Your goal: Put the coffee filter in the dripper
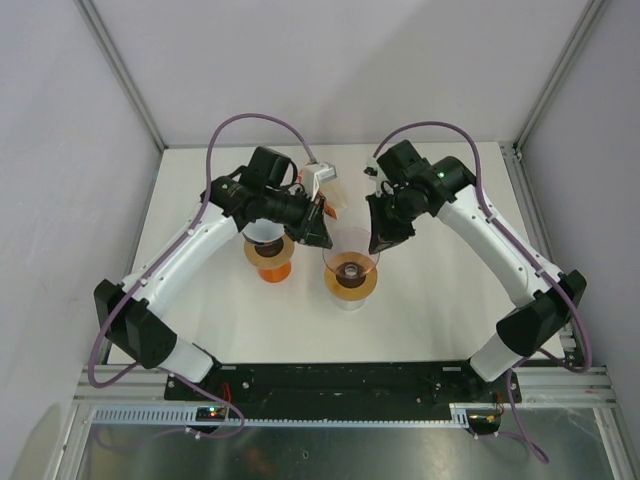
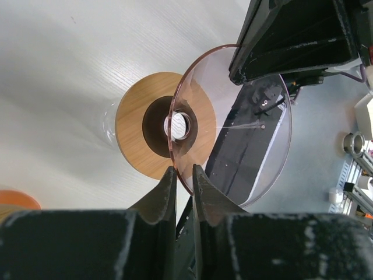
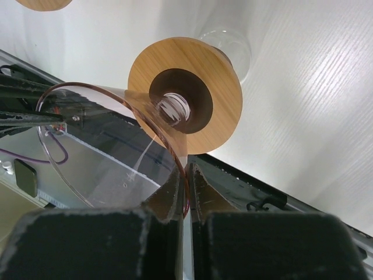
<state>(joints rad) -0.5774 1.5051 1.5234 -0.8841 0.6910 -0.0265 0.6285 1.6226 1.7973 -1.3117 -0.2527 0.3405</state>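
Gripping dripper [image 1: 350, 264] rim | left claw [image 2: 183, 171]: clamped | right claw [image 3: 185, 174]: clamped

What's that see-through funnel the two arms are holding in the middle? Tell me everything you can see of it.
It is a dripper: a clear, pink-tinted cone, glass or plastic by its look, wide mouth up. Its narrow end sits in a round wooden collar with a dark inner ring and a central hole. No paper shows inside. It is near the middle of the white table, and the left gripper and right gripper each pinch its thin rim from opposite sides.
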